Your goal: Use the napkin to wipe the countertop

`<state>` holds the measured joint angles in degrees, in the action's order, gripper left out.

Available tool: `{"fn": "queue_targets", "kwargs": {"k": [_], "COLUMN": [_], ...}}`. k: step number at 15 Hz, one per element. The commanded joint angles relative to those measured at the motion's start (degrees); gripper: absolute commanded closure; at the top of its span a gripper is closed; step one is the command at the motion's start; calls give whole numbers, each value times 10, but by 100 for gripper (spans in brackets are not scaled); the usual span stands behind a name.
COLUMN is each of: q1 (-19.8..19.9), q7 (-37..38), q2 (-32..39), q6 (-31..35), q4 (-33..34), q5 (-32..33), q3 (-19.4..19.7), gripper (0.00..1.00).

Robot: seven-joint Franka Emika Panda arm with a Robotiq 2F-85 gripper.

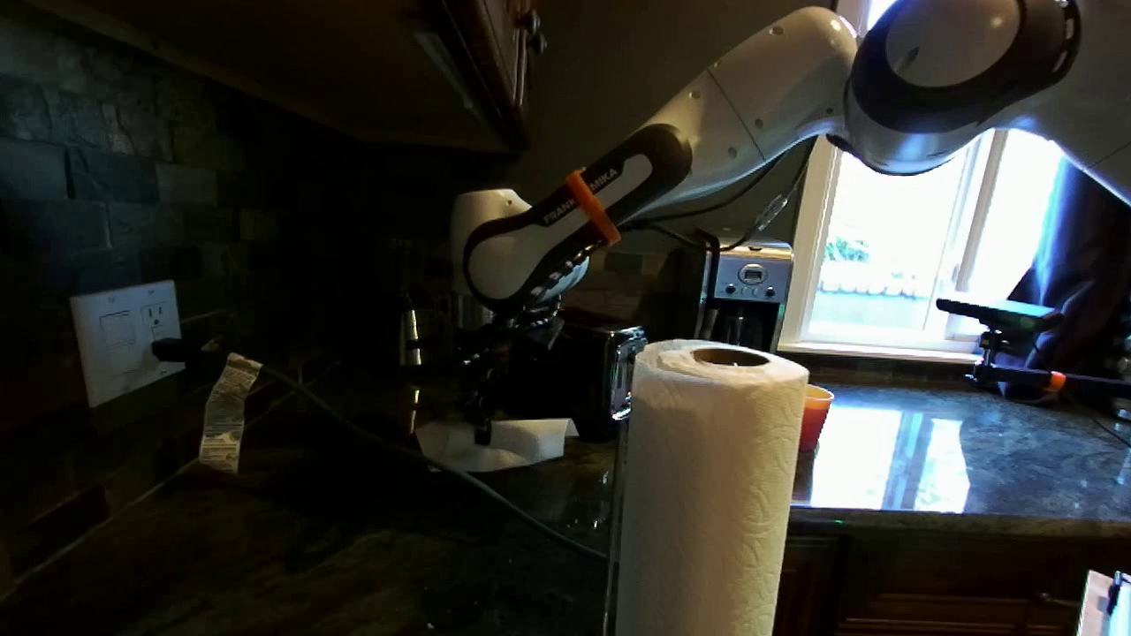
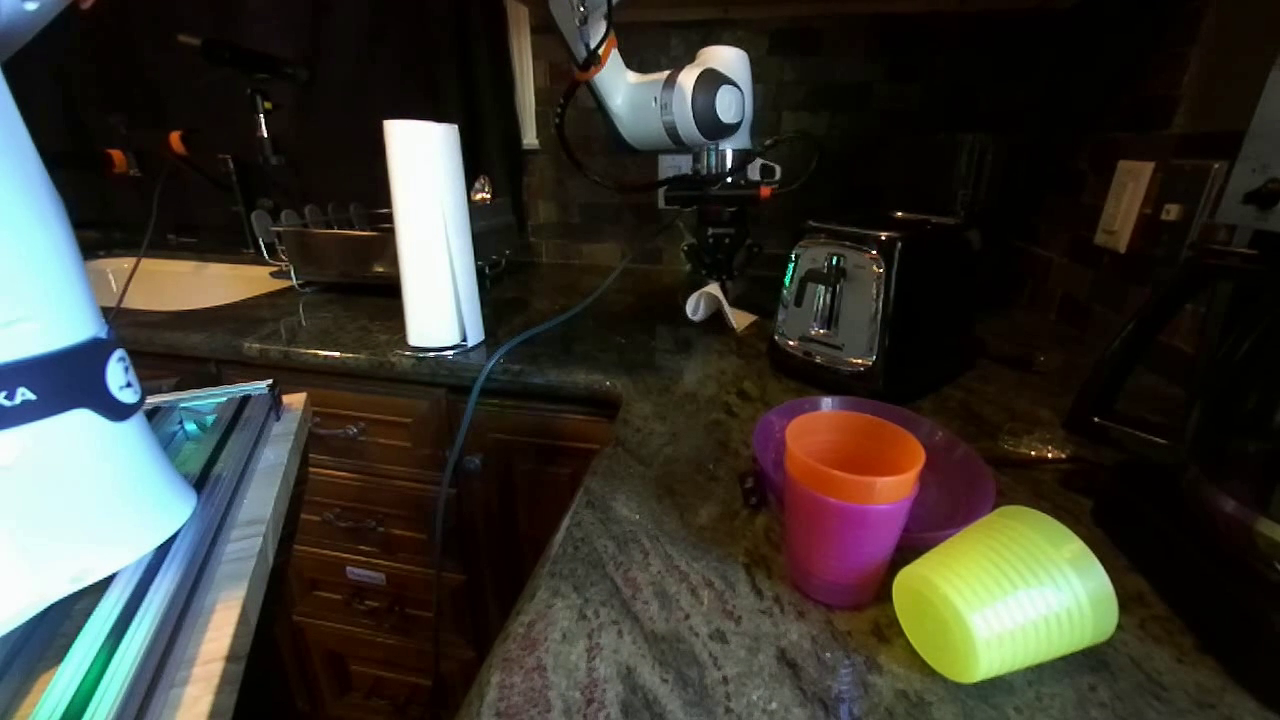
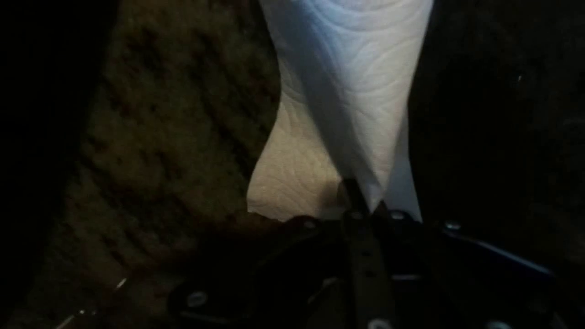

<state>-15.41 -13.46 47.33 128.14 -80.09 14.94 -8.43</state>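
One yellow cup (image 2: 1005, 595) lies on its side on the countertop (image 2: 630, 610), nearest the camera in an exterior view. Just beside it, an orange cup (image 2: 855, 455) is nested in a magenta cup (image 2: 848, 550), both upright, in front of a purple bowl (image 2: 955, 490). Beyond the bowl stands a toaster (image 2: 870, 305). A paper towel roll (image 2: 430, 240) stands upright, well apart from the toaster; in that view, a cable (image 2: 552, 323) runs between the two. Past these, near the toaster, the gripper (image 3: 368, 198) points down. As seen in the wrist view, its fingers (image 3: 354, 196) are pressed together and clamp a gathered fold of the napkin (image 3: 365, 91). The napkin spreads from the fingertips low at the countertop, one side curled; whether its full underside makes contact cannot be determined. Farthest back, a wall plate (image 2: 674, 166) is partly hidden by the gripper.
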Motion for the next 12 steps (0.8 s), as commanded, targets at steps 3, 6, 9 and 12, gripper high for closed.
{"fn": "queue_targets", "kwargs": {"k": [3, 6, 9, 12], "q1": [-59, -86, -106, -105], "q7": [152, 219, 305, 365], "q2": [-112, -122, -129, -117], "q6": [-19, -11, 5, 9], "q4": [-148, -175, -199, -208], "q5": [81, 156, 233, 308], "q3": [76, 101, 124, 127], "gripper": [99, 99, 99, 99]}}
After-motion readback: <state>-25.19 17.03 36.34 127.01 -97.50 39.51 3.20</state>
